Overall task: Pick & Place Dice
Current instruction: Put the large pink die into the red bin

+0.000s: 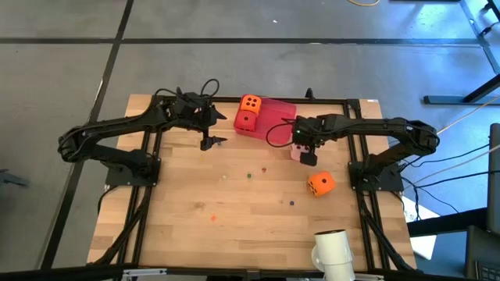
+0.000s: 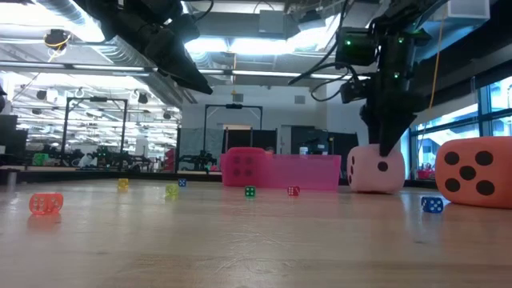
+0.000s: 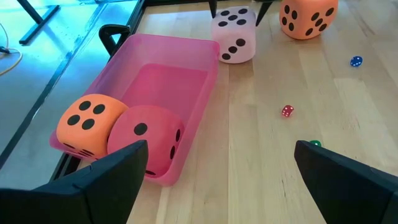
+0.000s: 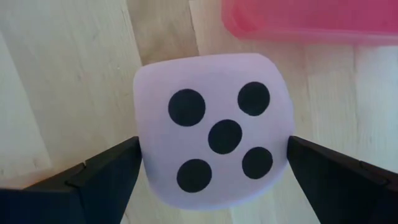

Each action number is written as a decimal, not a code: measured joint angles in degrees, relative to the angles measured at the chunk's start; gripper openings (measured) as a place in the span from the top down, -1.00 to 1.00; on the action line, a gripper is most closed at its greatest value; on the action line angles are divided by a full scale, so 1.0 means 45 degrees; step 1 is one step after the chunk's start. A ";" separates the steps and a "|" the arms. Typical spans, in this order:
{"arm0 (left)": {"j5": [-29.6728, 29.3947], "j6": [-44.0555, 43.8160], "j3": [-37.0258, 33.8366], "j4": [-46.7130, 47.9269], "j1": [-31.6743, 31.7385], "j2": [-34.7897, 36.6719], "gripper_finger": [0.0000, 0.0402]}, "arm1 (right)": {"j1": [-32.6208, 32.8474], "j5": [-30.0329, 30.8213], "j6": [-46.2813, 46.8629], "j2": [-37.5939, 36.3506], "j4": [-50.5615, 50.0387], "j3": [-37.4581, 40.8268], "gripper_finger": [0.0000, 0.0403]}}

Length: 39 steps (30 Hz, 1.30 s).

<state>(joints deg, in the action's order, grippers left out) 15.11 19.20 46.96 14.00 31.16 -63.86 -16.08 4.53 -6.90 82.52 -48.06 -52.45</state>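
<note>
Dice: pale pink one (image 4: 211, 146) on bench (image 1: 234, 203), between spread fingers of right claw (image 4: 211, 174); left claw (image 3: 217, 180) open at ten o'clock beside tray (image 3: 168, 74).

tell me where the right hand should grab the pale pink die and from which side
Grip the pale pink die across two opposite flat side faces, coming straight down from above. It sits flat on the table with its five-pip face up, beside the tray but apart from it. The right hand, open, already straddles it, one finger per side.
</note>
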 joint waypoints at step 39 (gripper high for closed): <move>-0.0005 0.0010 0.0000 -0.0002 0.0000 0.0000 -0.99 | 0.0541 0.0619 0.0105 0.0058 -0.0212 -0.0477 0.09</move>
<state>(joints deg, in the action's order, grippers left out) 15.09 19.25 46.96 13.99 31.16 -63.86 -13.65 7.32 -6.42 82.78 -49.01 -54.59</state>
